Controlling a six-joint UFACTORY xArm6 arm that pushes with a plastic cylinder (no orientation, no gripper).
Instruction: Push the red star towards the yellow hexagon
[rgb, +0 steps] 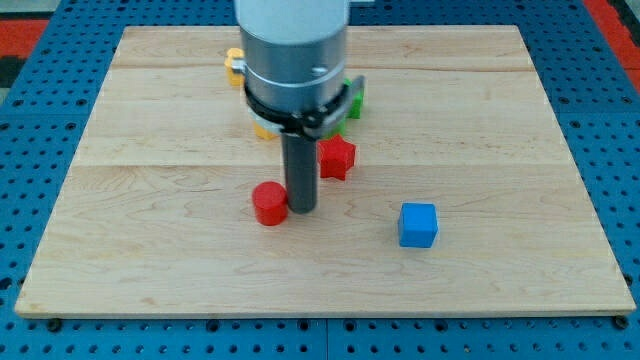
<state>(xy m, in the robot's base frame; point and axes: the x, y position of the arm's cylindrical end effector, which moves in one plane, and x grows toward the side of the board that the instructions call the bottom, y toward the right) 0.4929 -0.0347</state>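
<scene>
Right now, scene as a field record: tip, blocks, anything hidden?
tip: my tip on the board, touching the right side of the red cylinder
red star: up-right of tip, apart from it
blue cube: alone, lower right
yellow block: mostly hidden by arm, shape unclear
green block: mostly hidden
board: wooden board
</scene>
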